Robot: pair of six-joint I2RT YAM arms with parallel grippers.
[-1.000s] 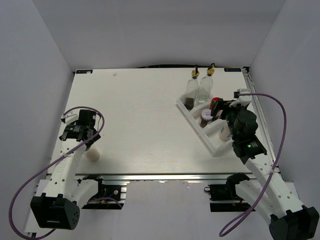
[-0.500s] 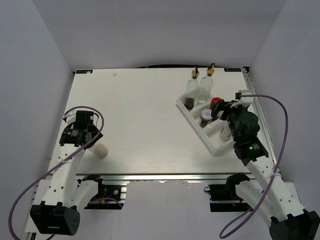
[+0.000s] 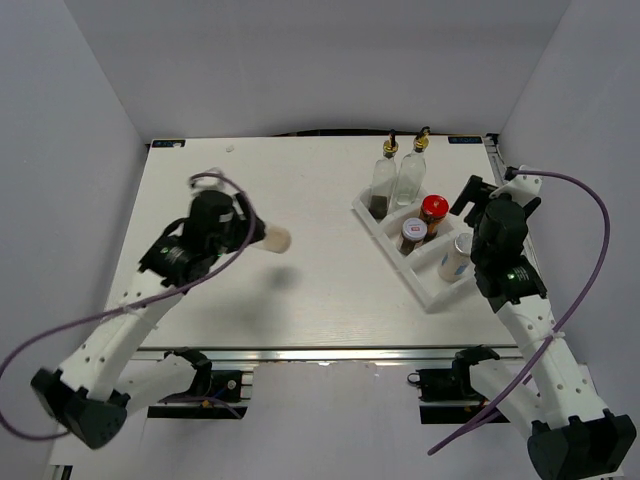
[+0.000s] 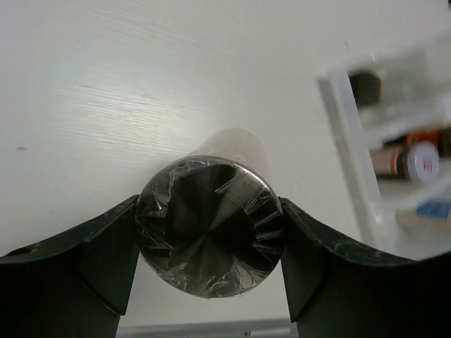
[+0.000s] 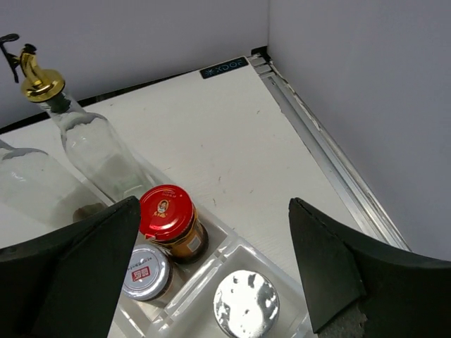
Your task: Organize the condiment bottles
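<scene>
My left gripper (image 3: 257,236) is shut on the cream bottle (image 3: 277,240) and holds it sideways above the middle-left of the table. In the left wrist view the jaws (image 4: 210,243) clamp its foil-wrapped silver cap, and its cream body (image 4: 236,144) points away. Two clear glass bottles with gold pourers (image 3: 384,178) (image 3: 411,172), a red-lidded jar (image 3: 433,208) and two silver-lidded shakers (image 3: 413,232) (image 3: 458,256) stand in the white tray (image 3: 432,292). My right gripper (image 3: 488,192) is open and empty above the tray's right side (image 5: 213,205).
The tray's dividers (image 5: 232,243) show in the right wrist view, with the red-lidded jar (image 5: 166,211), a shaker (image 5: 246,304) and a glass bottle (image 5: 91,151). A metal rail (image 5: 324,162) runs along the table's right edge, by the grey wall.
My left gripper has lifted the cream bottle from the near-left of the table and carried it up and right toward the middle. My right gripper has drawn back to the right of the tray.
</scene>
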